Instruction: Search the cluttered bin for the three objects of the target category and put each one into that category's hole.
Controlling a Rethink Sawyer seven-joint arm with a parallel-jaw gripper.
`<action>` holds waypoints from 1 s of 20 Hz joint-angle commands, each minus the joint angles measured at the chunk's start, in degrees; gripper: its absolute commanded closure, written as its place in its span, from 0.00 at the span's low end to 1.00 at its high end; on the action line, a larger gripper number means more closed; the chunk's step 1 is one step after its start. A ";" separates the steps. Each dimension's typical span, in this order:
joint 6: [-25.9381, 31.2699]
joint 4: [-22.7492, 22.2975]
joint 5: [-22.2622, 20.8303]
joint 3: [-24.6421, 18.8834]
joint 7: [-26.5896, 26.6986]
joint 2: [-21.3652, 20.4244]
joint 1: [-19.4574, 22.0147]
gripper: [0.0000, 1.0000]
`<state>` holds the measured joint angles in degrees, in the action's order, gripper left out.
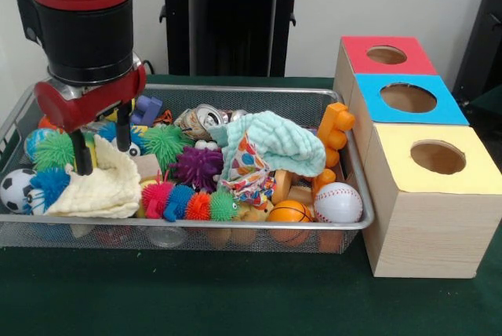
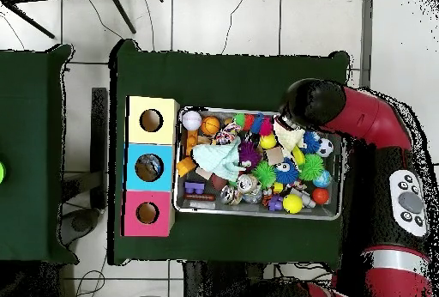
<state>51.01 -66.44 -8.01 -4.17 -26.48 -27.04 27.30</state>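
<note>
The wire mesh bin [image 1: 196, 226] is full of toys and cloths; it also shows in the overhead view [image 2: 257, 213]. My gripper [image 1: 102, 147] is low over the bin's left end, open. Its fingers [image 1: 81, 155] stand apart on either side of a raised fold of a pale yellow cloth [image 1: 98, 187]. In the overhead view the arm's head [image 2: 307, 105] hides the gripper, and the cloth [image 2: 290, 137] shows just beside it. The blue-faced box's hole [image 1: 408, 98] is right of the bin, between the red and yellow boxes, and shows in the overhead view too [image 2: 148, 167].
The red box's hole [image 1: 386, 55] and the yellow box's hole [image 1: 438, 157] flank the blue one. The bin holds a mint cloth [image 1: 274, 144], a baseball [image 1: 338, 202], a small basketball [image 1: 289, 212], an orange toy [image 1: 336, 128], spiky balls [image 1: 196, 167], a soccer ball [image 1: 16, 188] and a can [image 1: 205, 120].
</note>
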 commanded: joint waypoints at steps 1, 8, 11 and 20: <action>-2.20 0.69 -1.42 -4.99 -3.81 3.09 1.25 0.00; 2.45 -0.03 -1.25 -3.24 -5.08 3.35 1.11 0.00; 2.94 -0.50 -1.83 -2.43 -5.28 3.58 1.08 0.00; 5.84 -2.40 -3.06 -0.19 -6.37 3.81 0.09 0.00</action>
<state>51.01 -65.67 -8.50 -3.90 -26.48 -25.23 27.39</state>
